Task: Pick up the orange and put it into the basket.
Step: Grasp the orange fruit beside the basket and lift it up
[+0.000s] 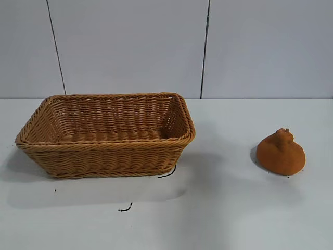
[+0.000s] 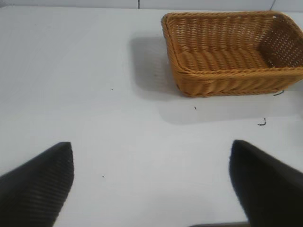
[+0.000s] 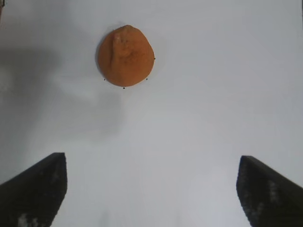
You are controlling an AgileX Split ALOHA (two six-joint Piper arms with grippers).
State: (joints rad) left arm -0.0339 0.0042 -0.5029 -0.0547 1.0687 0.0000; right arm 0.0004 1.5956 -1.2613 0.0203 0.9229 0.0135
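Orange fruit (image 3: pixel 125 56) lies beyond the right pincer (image 3: pixel 151 189), angled down, fingers apart.

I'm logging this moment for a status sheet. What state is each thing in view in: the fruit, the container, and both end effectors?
orange: resting on the table, clear of the basket, untouched.
basket: upright on the table, nothing inside.
right end effector: open wide, above the table, orange ahead of it, holding nothing.
left end effector: open, holding nothing, basket ahead of it.
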